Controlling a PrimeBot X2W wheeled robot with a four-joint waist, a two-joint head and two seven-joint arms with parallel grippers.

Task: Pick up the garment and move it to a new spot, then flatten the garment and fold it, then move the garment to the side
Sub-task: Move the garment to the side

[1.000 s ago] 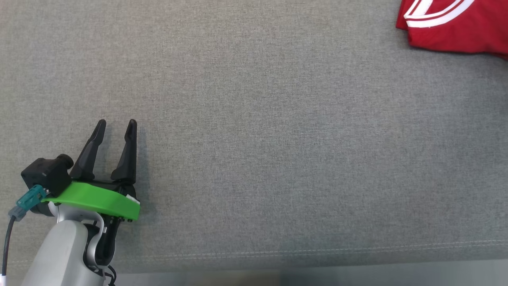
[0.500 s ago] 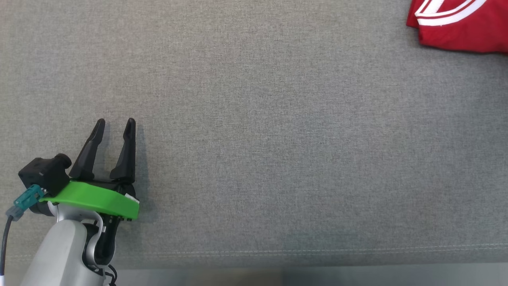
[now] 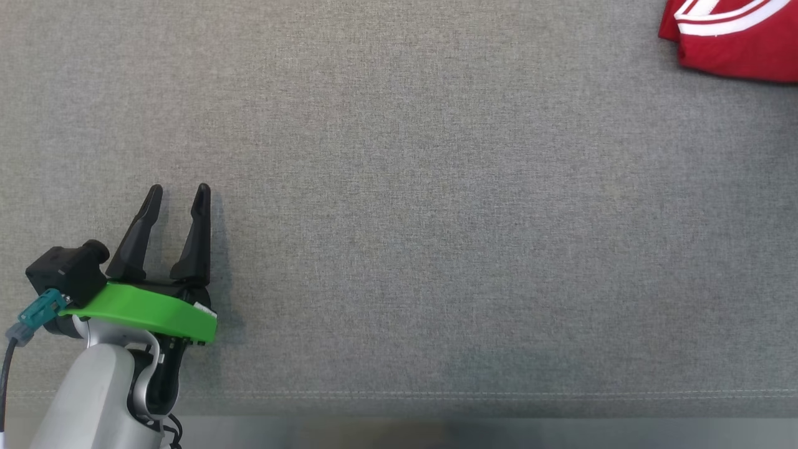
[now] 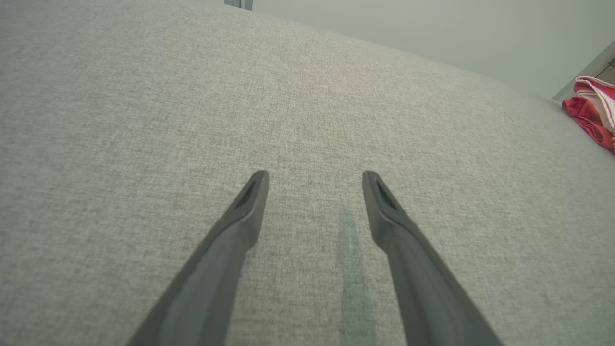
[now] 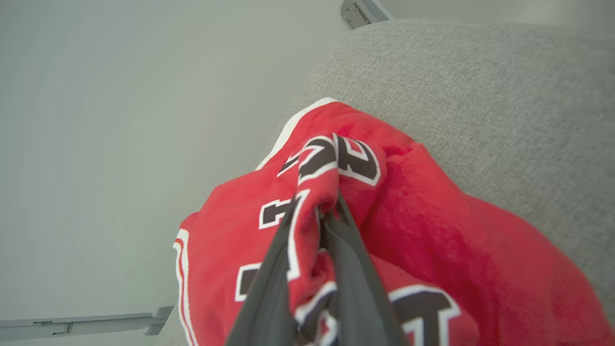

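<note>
A grey fabric-covered worktop [image 3: 436, 218] spreads bare across most of the head view, its stitched near edge running along the bottom. The task's thing, a red garment [image 3: 735, 43] with white-edged black lettering, lies bunched at the far right corner of the worktop, close against the edge there. The left gripper [image 3: 179, 188] sits low near the front left corner, well apart from the cloth, its jaws apart with nothing between them and the bare surface under them in the left wrist view. At the garment's corner, the right wrist view shows the right gripper [image 5: 319, 211] with its jaws closed on a raised fold of the red cloth, the fabric pinched up between the two dark fingers [image 5: 269, 283].

The first step appears to be in hand: the pick-up, with the grip just made and the garment not yet lifted clear. The next move likely calls for a lift high enough to free the trailing cloth, then a carry toward the open middle of the worktop, where there is room to spread it flat with both arms. Only one small fold is held, so it could slip out.
</note>
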